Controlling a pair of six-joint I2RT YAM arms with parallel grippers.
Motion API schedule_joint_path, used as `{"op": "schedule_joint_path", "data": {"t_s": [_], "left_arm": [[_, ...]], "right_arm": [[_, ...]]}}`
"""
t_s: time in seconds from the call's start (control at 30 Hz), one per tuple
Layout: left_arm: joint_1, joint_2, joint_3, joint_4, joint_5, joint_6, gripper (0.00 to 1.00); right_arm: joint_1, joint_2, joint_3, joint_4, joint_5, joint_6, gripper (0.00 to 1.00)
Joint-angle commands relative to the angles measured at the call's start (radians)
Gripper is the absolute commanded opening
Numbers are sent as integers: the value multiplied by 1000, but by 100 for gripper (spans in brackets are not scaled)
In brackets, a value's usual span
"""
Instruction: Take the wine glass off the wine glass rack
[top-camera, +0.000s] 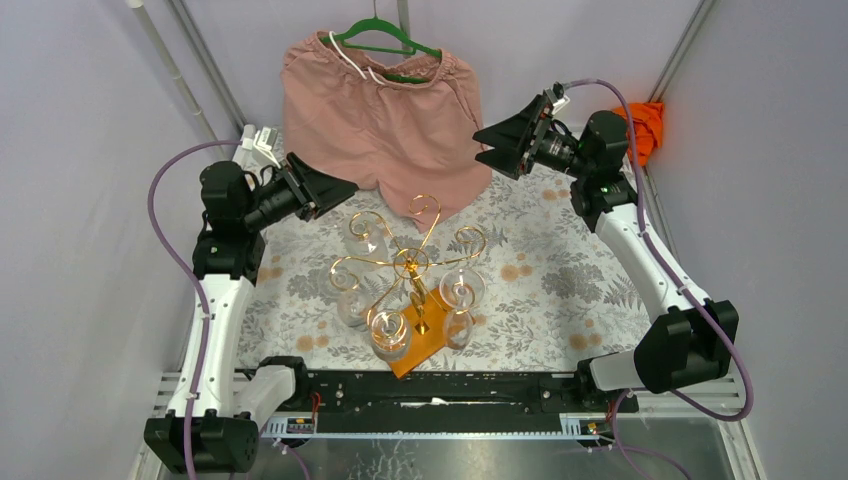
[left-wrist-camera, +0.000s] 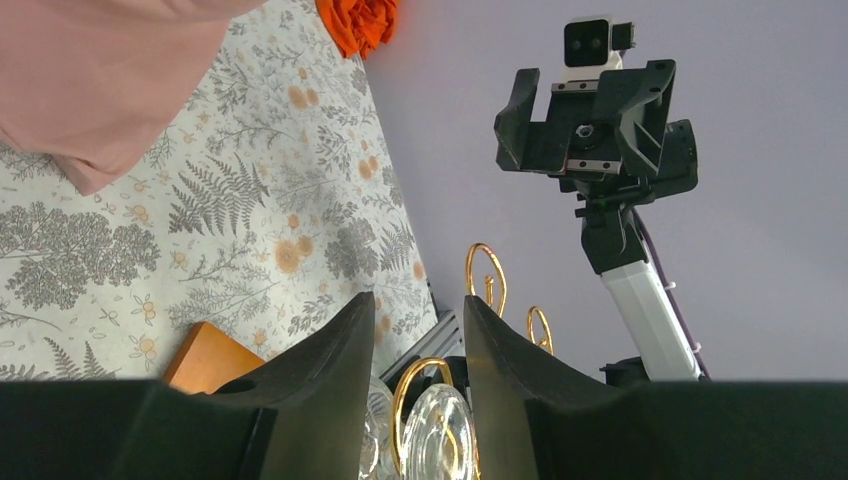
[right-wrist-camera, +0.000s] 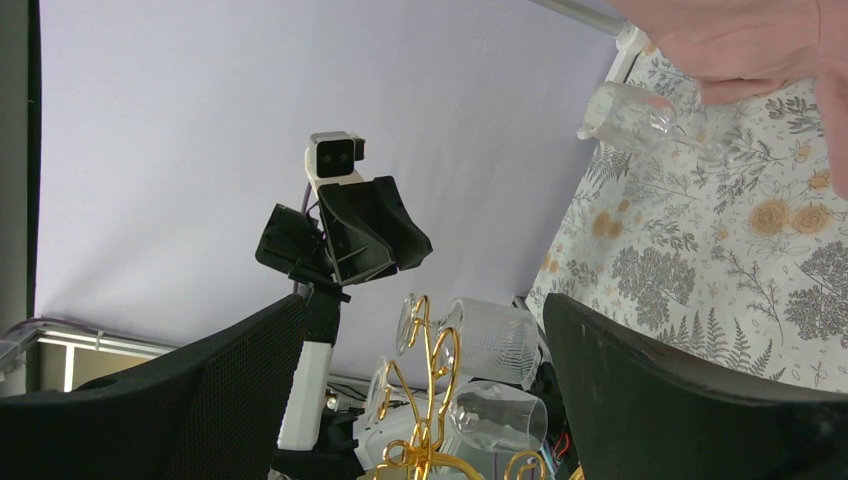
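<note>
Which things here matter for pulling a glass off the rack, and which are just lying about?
Job: wine glass rack; wine glasses hanging on it.
Lying about: pink shorts; green hanger; orange cloth.

The table (top-camera: 590, 250) is covered by a floral cloth (left-wrist-camera: 120, 230). The rack (top-camera: 410, 265) stands on the cloth near the front edge, on its wooden base (top-camera: 418, 348). One glass (right-wrist-camera: 625, 115) lies on its side on the cloth, just beside the hem of the pink shorts (top-camera: 385, 110). An orange rag (top-camera: 648, 128) sits at the far right corner.
</note>
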Motion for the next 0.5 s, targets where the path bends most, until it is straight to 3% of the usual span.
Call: {"op": "schedule_joint_path", "data": {"t_s": [0.0,0.47], "left_arm": [[9,-12,-26,2,30,24,46],[9,-86,-44,-100,55,62,47]], "right_arm": [[-6,-39,-10,60,7,19,96],[-6,-40,-15,71,17,32,96]]}}
